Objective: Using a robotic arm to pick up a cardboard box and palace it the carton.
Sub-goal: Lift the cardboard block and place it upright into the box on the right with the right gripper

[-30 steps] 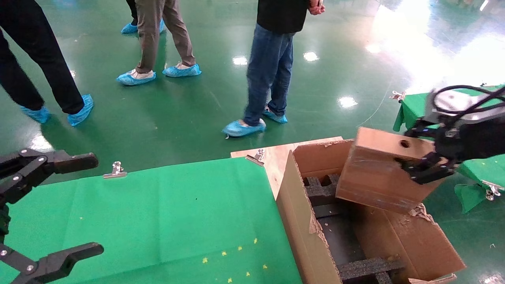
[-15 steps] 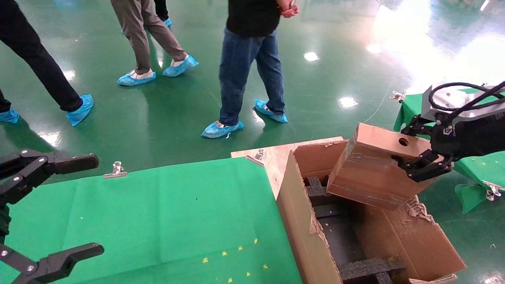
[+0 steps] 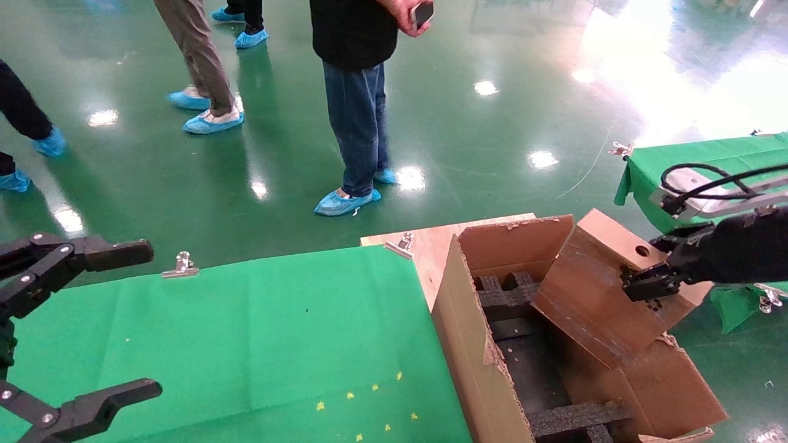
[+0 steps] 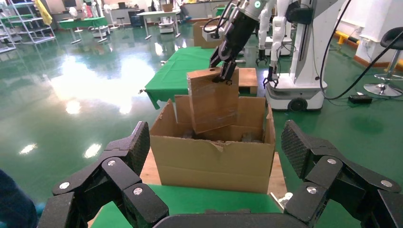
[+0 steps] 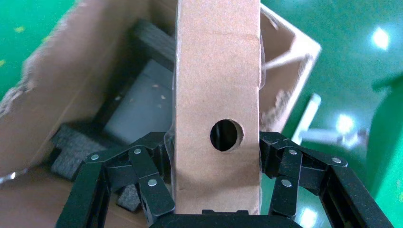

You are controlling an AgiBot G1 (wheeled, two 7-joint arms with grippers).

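L gripper [image 3: 117, 320] sits parked at the near left over the green cloth [image 3: 258, 332], fingers spread wide w/ nothing between them; the left wrist view shows both padded fingers [image 4: 138, 147] apart, framing the carton beyond. Binder clips [image 3: 180, 264] pin the cloth's far edge, one more near the plywood corner [image 3: 425, 243]. Farther back, ppl in blue shoe covers [image 3: 345, 200] stand on the glossy green floor.

Mid-right: the carton [image 3: 468, 344] stands open just beside the cloth's right edge, ragged flaps up, black foam inserts [image 3: 505, 292] inside. The cardboard box [image 3: 603, 295] hangs tilted above the carton's right/far side, lower corner dipping toward the opening, hole face up & toward the arm. Can't tell if it touches the carton's flap.

Right: R gripper [image 3: 652, 271] on the robotic arm [image 3: 739, 246] is clenched on the box's narrow end. In the right wrist view the fingers [image 5: 147, 175] press both broad sides, the round hole between them, carton interior below. A second green-covered table [image 3: 695, 157] is behind the arm.
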